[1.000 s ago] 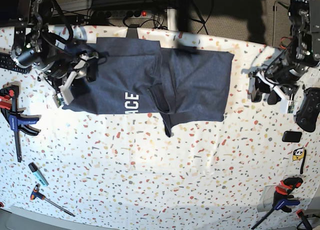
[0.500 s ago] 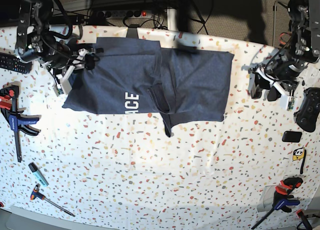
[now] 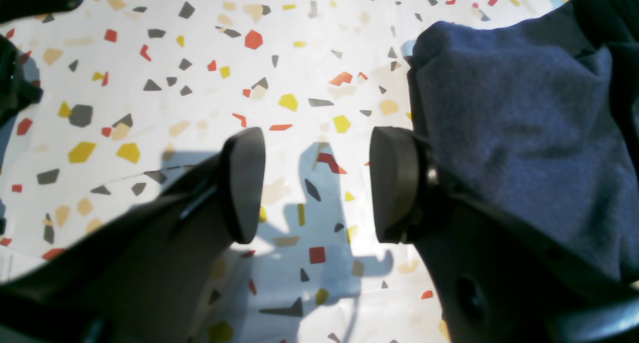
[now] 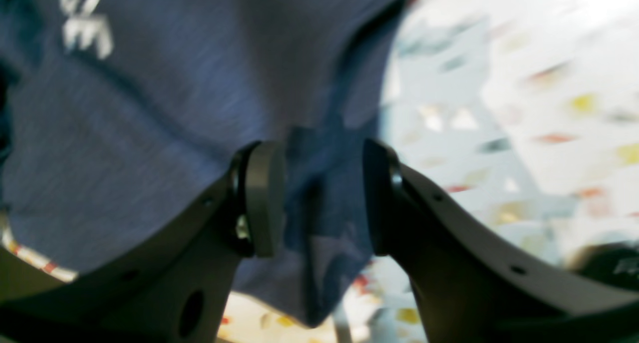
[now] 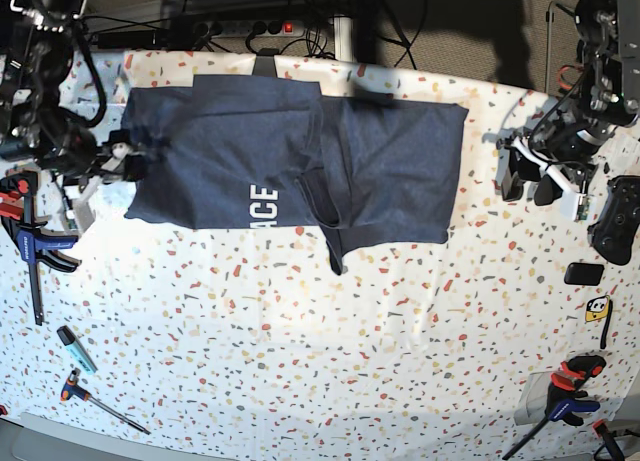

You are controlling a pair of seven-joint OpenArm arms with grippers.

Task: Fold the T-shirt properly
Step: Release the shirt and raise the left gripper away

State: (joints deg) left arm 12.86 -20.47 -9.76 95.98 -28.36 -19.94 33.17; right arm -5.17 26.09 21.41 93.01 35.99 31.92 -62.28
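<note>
The dark slate-blue T-shirt (image 5: 300,151) lies partly folded across the back of the table, with white letters "ACE" (image 5: 262,203) near its front edge and a narrow flap (image 5: 335,249) pointing forward. My right gripper (image 5: 122,156) is at the shirt's left edge. In the blurred right wrist view its jaws (image 4: 319,198) stand apart, with shirt cloth (image 4: 150,108) showing between and behind them. My left gripper (image 5: 530,181) is off the shirt's right edge, open and empty over bare table (image 3: 314,183). The shirt's edge (image 3: 524,133) lies beside its right finger.
A blue and red clamp (image 5: 30,236), a marker (image 5: 75,348) and a screwdriver (image 5: 90,396) lie at the left. A black controller (image 5: 620,216), a small black block (image 5: 583,273), a yellow sticker (image 5: 597,308) and another clamp (image 5: 565,396) are at the right.
My right arm has drawn back to the left, off the shirt, uncovering its left part. The shirt's outline and my left arm have barely changed.
</note>
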